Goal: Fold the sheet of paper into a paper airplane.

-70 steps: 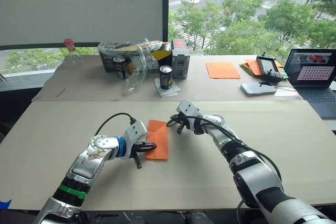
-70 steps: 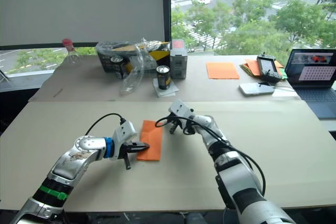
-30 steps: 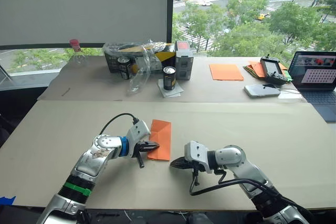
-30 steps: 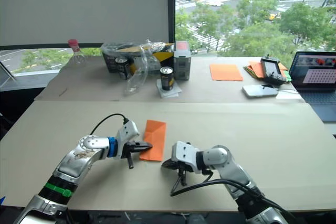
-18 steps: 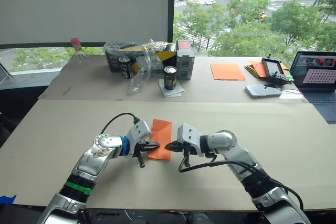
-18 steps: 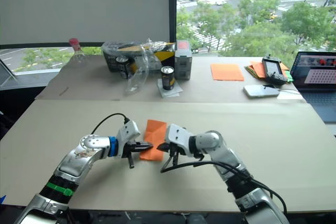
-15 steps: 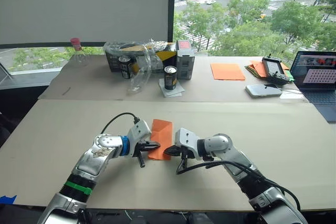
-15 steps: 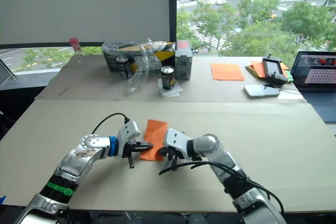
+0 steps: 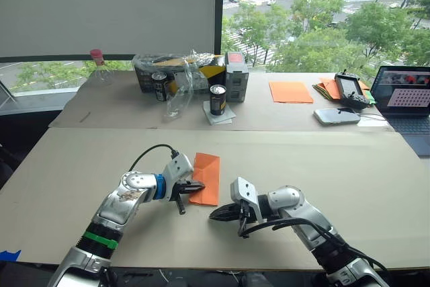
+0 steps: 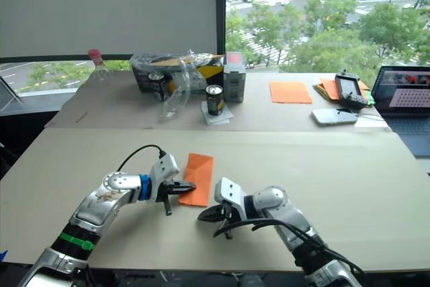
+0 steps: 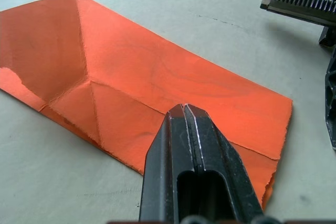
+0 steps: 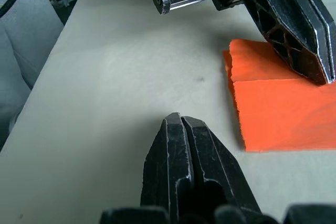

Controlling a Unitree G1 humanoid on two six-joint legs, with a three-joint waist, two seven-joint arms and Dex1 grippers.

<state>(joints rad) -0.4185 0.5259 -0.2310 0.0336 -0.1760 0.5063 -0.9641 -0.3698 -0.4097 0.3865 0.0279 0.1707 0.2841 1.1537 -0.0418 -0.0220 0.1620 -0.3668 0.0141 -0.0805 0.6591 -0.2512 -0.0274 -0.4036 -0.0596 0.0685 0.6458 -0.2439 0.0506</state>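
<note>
The sheet of paper (image 9: 207, 176) lies flat on the near table, bright orange, folded into a narrow strip with crease lines showing on the paper (image 11: 105, 66). My left gripper (image 9: 195, 186) is shut, and its tip (image 11: 185, 110) rests on top of the sheet about midway across its width. My right gripper (image 9: 213, 214) is shut too, over bare table a short way in front of the sheet, touching nothing. In the right wrist view the right gripper (image 12: 176, 117) points over bare table, with the sheet's torn near end (image 12: 273, 114) and the left gripper's tip off to the right.
On the far table stand two cans (image 9: 213, 99), a crumpled plastic bag (image 9: 176, 78), a grey box (image 9: 236, 75) and a pink-capped bottle (image 9: 98, 66). A smooth orange sheet (image 9: 290, 91), a pile of papers (image 9: 324, 87), a controller (image 9: 352, 91), a phone (image 9: 336, 115) and a laptop (image 9: 407, 99) lie at the right.
My right gripper swung in to the sheet's near right edge, then drew back toward the table's front. The left gripper and the sheet have stayed put.
</note>
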